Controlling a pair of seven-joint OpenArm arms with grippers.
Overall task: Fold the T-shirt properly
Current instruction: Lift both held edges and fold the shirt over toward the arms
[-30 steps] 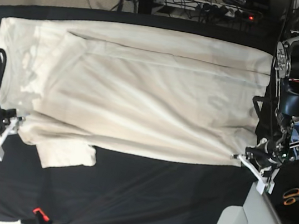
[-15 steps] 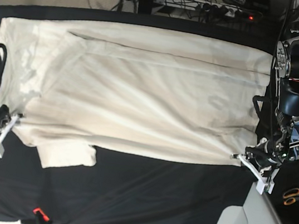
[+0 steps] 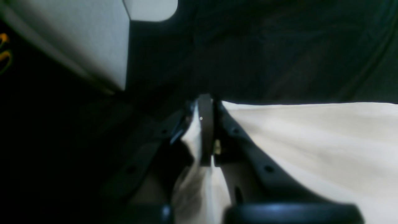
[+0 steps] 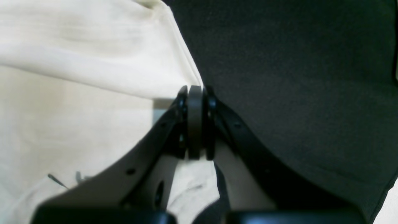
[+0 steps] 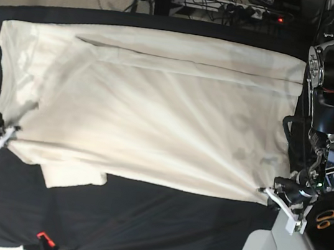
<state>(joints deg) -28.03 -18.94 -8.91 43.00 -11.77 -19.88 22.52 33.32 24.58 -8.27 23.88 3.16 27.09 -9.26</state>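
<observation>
No readable text, label, brand, number or sign in any view. T-shirt (image 5: 156, 111) was plain, unprinted. Small dark marks on cloth in right wrist view too blurred to read. Black table cloth (image 5: 158, 224) carried no lettering.

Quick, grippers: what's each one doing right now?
Left gripper: shut on the T-shirt, at its edge.
Right gripper: shut on the T-shirt's edge.
</observation>
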